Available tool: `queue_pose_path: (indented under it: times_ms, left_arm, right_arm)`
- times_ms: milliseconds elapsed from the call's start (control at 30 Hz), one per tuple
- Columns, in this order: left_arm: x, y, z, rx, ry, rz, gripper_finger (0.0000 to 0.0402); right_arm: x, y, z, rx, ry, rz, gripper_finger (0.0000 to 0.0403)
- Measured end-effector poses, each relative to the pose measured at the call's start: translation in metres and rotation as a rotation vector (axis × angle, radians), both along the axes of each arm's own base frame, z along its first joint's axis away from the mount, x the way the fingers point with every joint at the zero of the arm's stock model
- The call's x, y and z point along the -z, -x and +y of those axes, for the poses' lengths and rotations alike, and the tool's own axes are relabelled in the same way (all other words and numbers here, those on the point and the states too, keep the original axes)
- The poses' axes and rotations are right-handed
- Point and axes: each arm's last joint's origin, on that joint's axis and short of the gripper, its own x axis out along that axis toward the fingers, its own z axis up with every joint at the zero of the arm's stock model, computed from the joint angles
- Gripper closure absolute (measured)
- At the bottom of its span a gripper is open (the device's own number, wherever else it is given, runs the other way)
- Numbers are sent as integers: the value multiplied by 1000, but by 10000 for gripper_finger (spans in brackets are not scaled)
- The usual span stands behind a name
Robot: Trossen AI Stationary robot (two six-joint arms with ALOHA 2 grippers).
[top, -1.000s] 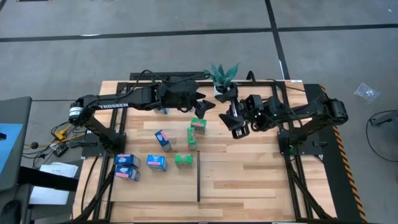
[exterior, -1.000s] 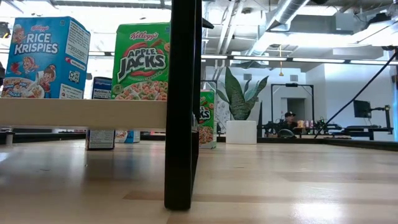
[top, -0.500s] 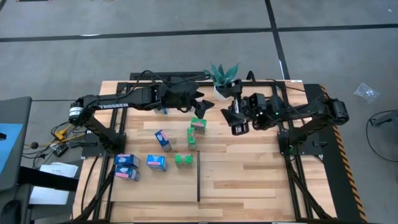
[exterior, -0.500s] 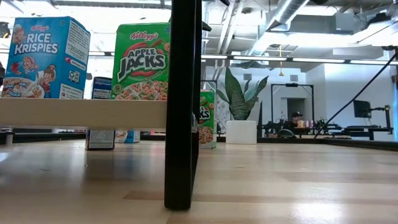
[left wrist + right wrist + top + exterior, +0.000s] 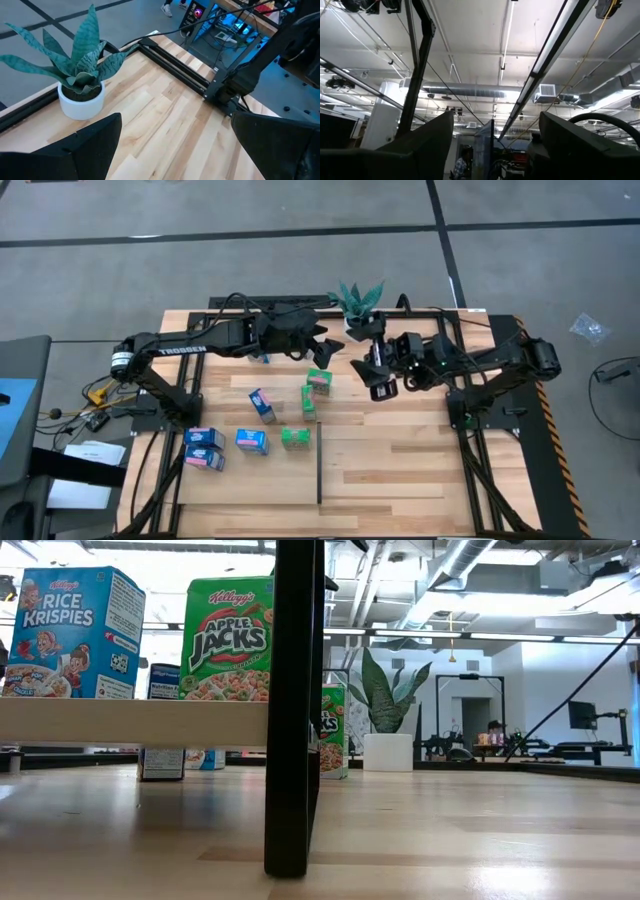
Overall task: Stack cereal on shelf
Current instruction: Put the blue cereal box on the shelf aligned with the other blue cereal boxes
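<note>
cereal boxes sit left of centre in the high view: green box (image 5: 319,379) upright mid-table, another green (image 5: 308,400) just below it, a blue box (image 5: 262,405) tilted to their left, and a lower row of three blue (image 5: 203,438) (image 5: 252,441) plus one green (image 5: 295,438). black divider strip (image 5: 319,464) runs down right of that row on the wood shelf (image 5: 420,470).

left gripper (image 5: 328,347) hangs just above the top green box, arm stretched in from the left edge, fingers spread, holding nothing. right gripper (image 5: 379,385) sits right of centre, arm folded in from the right, wrist tipped upward so its camera sees ceiling; fingers spread, empty.

potted plant (image 5: 358,302) at the table's top edge between both arms.
</note>
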Motion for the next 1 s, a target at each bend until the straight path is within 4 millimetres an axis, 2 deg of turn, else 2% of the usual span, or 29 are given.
queue_pose_path:
  times_ms: [333, 733, 833, 1000]
  left_arm:
    - [0, -1, -1, 49, 21, -3, 35]
    - [3, 1, -1, 15, 13, 33, 35]
    - [1, 0, -2, 61, -5, 20, 34]
    - [-2, -2, -2, 105, -57, 4, 15]
  right_arm:
    - [-9, -3, 8, -17, 9, 21, 85]
    - [-10, -6, 5, -23, -3, 52, 85]
    - [-11, -5, 5, -42, -11, 44, 85]
    - [-13, -4, 11, -89, 18, 29, 85]
